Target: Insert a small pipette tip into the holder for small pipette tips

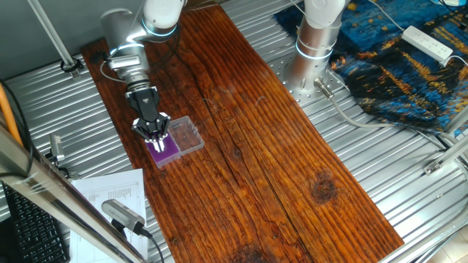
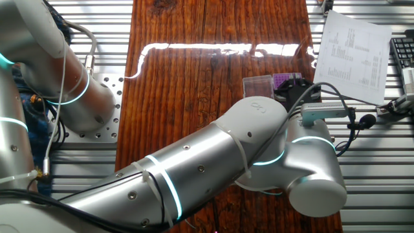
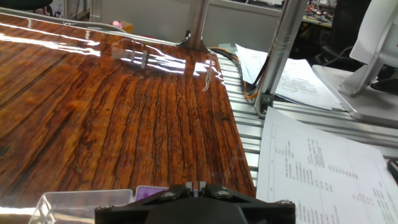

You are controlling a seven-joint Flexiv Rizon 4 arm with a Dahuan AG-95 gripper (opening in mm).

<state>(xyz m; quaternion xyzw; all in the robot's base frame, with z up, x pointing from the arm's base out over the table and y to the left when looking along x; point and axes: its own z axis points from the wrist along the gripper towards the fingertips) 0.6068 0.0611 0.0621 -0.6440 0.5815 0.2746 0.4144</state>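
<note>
The holder for small pipette tips is a flat purple block [image 1: 168, 153] near the left edge of the wooden board, joined to a clear plastic box [image 1: 187, 134]. My gripper [image 1: 155, 137] points at a slant over the purple block, its fingers almost together with only a thin slit between them. A pale sliver at the fingertips looks like the small pipette tip, too small to make out well. In the hand view the fingers [image 3: 190, 185] stand just above the purple block [image 3: 149, 190], next to the clear box [image 3: 81, 202]. In the other fixed view the arm hides only part of my gripper; the purple block [image 2: 288, 80] shows behind it.
Printed paper sheets [image 1: 110, 193] lie on the ribbed metal table beside the board, close to the holder. An aluminium post [image 3: 283, 50] stands ahead on the right. A second arm's base [image 1: 314, 51], a blue patterned cloth [image 1: 395, 66] and a power strip [image 1: 428, 42] are at the far side.
</note>
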